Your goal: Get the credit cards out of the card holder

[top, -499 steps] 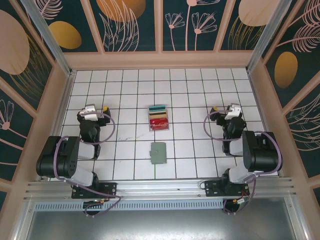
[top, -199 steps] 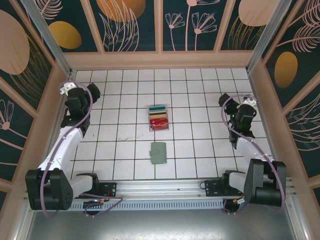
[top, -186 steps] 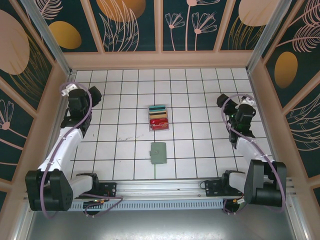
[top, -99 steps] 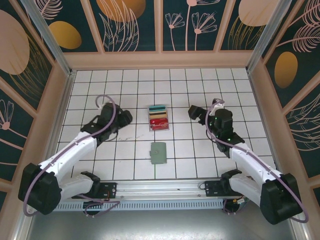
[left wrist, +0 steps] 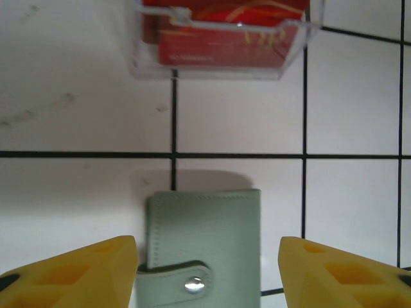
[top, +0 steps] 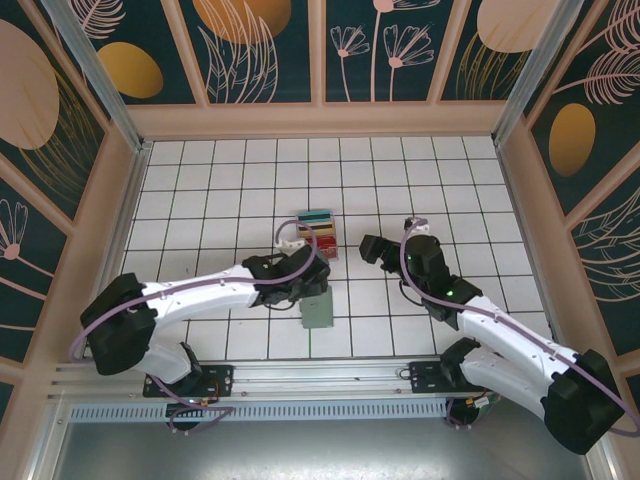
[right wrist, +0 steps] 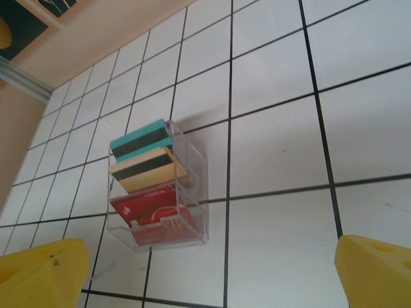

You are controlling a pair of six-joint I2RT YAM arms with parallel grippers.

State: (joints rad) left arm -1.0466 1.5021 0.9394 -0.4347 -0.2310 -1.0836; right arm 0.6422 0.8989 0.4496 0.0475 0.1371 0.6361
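Both sets of jaws spread wide, gripping nothing. Between the left jaws, just ahead of the tips: card holder, flat on the desk, folded shut, strap fastened by a metal snap. Probably best to lower straight down, pin one edge, then pop the snap before reaching inside. Pale grey-green, stitched border, smooth leather-like face. Beyond it, clear tray with a red card; also ahead of the right jaws, well apart.

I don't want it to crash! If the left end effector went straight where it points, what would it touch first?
Probably the card holder, lying closed right ahead of the open left end effector; depth is unclear.
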